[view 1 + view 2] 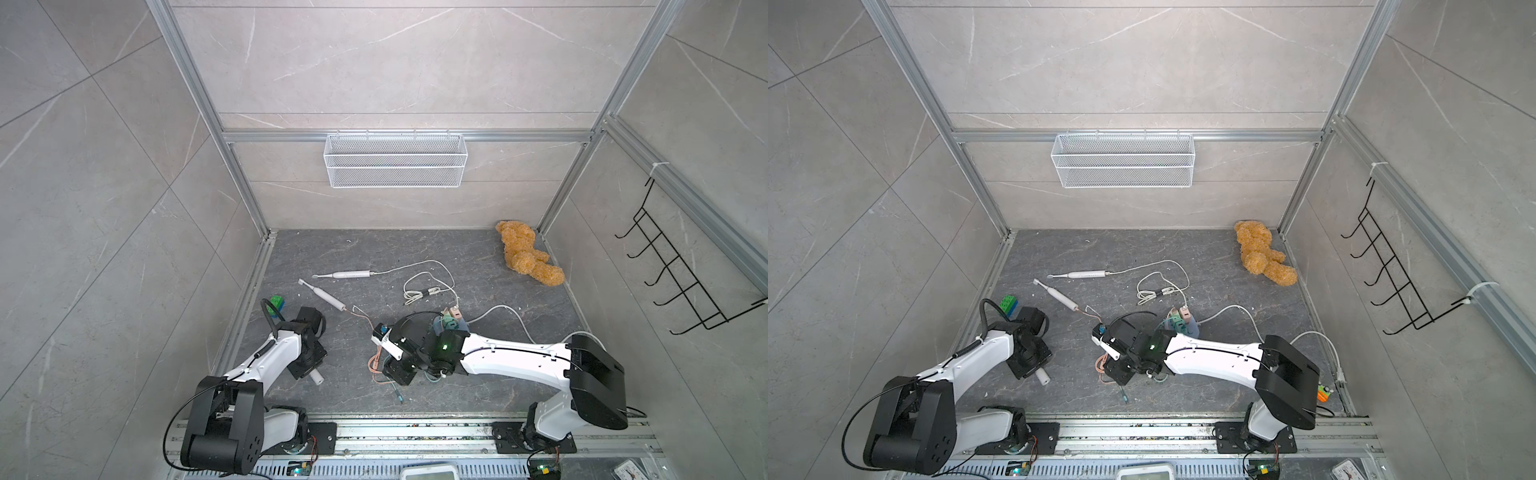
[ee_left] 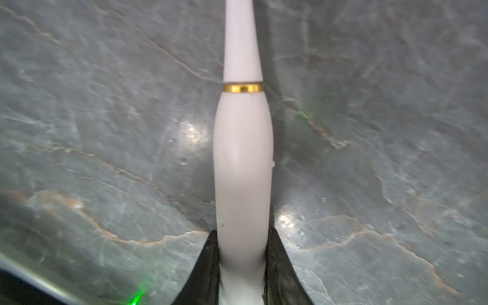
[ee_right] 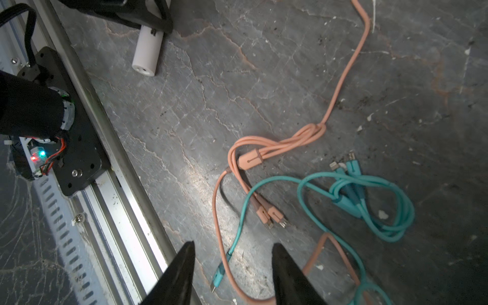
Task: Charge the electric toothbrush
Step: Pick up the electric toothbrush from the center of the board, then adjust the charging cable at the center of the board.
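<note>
A pale electric toothbrush (image 2: 243, 158) with a gold ring lies lengthwise between my left gripper's jaws. Both pads of the left gripper (image 2: 243, 253) press on its handle. In a top view its flat end (image 1: 317, 376) sticks out below that gripper, low over the floor. My right gripper (image 3: 232, 264) is open well above the floor, near the front middle. A teal cable plug (image 3: 219, 277) and an orange cable (image 3: 280, 142) lie below its fingers, untouched. The rest of the teal cable (image 3: 369, 190) is coiled beside them.
Two more toothbrushes lie farther back, one (image 1: 349, 274) on a white cable and one (image 1: 326, 296) on a thin pinkish cable. A power strip (image 1: 451, 318) sits behind my right wrist. There is also a teddy bear (image 1: 528, 257), a green block (image 1: 276, 303), a wall basket (image 1: 395, 160) and the front rail (image 1: 415, 432).
</note>
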